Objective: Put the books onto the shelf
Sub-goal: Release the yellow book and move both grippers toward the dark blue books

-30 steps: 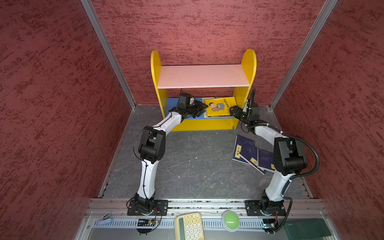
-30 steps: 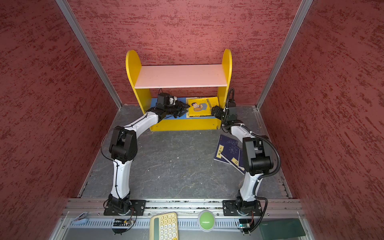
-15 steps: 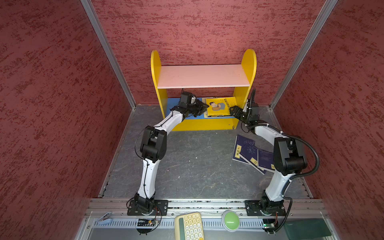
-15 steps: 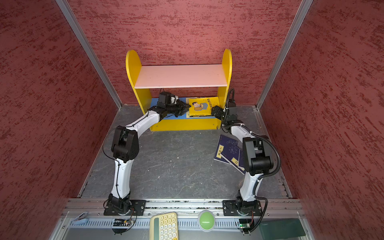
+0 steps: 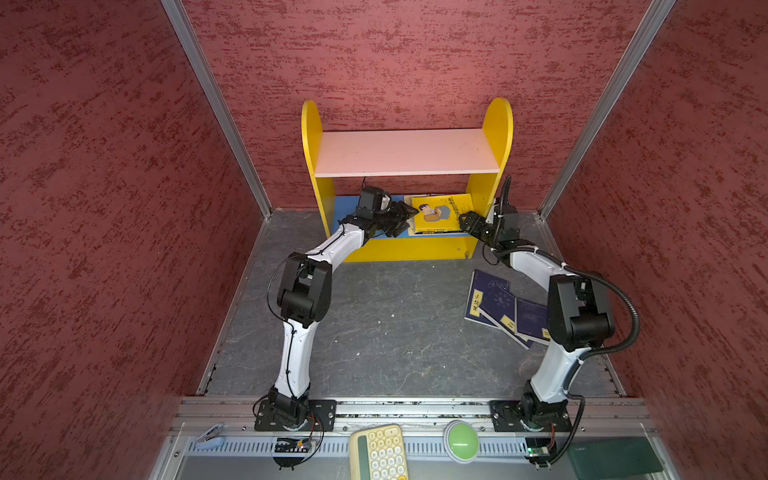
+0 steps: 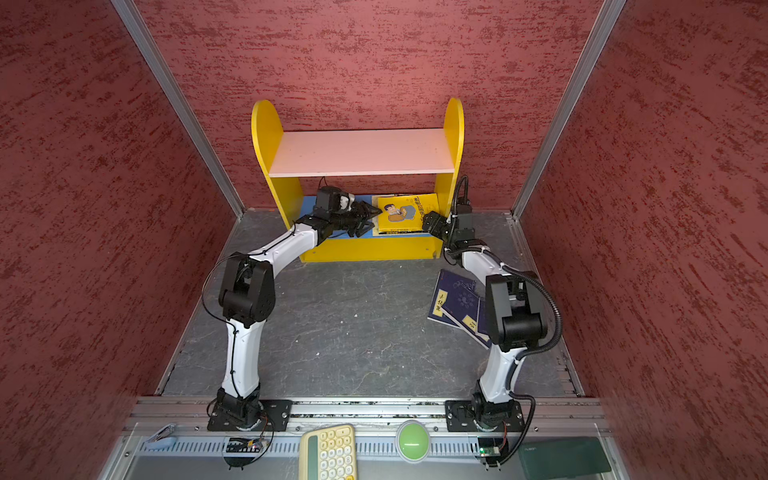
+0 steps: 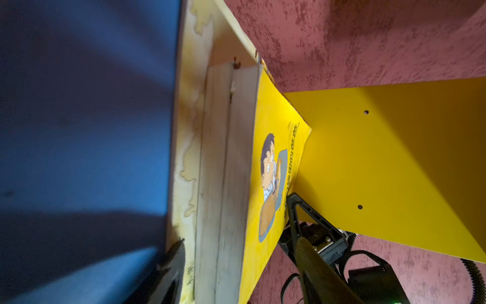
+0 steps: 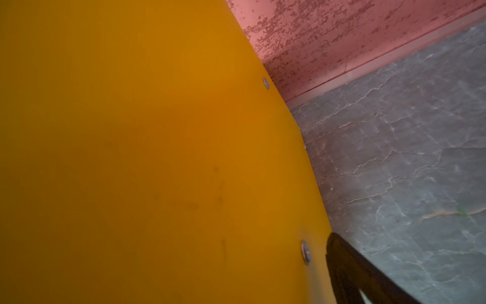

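The yellow cartoon book (image 5: 440,212) tops a stack (image 7: 226,171) on the blue lower board (image 5: 344,208) of the shelf (image 5: 407,151); three navy books (image 5: 500,301) lie on the worktop (image 5: 395,328). The left end effector (image 5: 409,220) and the right end effector (image 5: 467,220) gape; titles illegible

Both top views look steeply down from high over the near edge, facing the red back wall (image 5: 395,62), with the shelf (image 5: 407,151) at upper centre of frame. These 2 views share almost the whole scene, slightly offset sideways. The left wrist camera sits very close and rolled sideways. It looks along the blue board (image 7: 79,131) at frame left, past the books (image 7: 273,118), to the yellow side panel (image 7: 394,158). The right wrist camera is closer still, against that panel's outer face, with grey floor (image 8: 407,171) at frame right.
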Robot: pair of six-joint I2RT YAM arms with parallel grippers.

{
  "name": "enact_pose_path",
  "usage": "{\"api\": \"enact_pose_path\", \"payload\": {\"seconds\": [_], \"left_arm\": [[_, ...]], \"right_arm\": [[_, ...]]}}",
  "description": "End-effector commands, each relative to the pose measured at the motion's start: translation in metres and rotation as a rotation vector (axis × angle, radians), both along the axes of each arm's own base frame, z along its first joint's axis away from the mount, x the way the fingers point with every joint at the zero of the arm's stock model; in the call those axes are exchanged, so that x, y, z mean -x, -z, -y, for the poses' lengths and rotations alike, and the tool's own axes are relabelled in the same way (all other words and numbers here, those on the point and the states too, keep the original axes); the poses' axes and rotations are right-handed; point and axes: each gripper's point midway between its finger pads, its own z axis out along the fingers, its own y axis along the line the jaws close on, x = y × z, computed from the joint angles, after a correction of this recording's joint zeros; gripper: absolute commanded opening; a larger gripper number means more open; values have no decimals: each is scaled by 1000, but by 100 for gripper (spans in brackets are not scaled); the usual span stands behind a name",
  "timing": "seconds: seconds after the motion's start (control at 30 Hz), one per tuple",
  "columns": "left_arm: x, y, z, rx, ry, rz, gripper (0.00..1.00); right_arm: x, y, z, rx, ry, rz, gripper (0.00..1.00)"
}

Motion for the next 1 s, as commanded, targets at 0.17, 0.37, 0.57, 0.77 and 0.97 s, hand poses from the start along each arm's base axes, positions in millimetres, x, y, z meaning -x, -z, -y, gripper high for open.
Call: {"api": "enact_pose_path", "payload": {"seconds": [0.17, 0.37, 0.57, 0.77, 0.97], "left_arm": [[17, -52, -28, -1, -19, 176, 78], [54, -53, -9, -10, 80, 239, 83], [97, -40, 12, -83, 165, 265, 87], [137, -20, 35, -217, 272, 289, 88], [153, 3, 61, -313, 383, 283, 87]], "right_arm": [[19, -53, 0, 16, -37, 96, 99], [54, -27, 8, 24, -7, 28, 99], [95, -5, 37, 21, 156, -19, 99], [125, 36, 68, -11, 291, -154, 99], [127, 93, 87, -79, 373, -366, 99]]}}
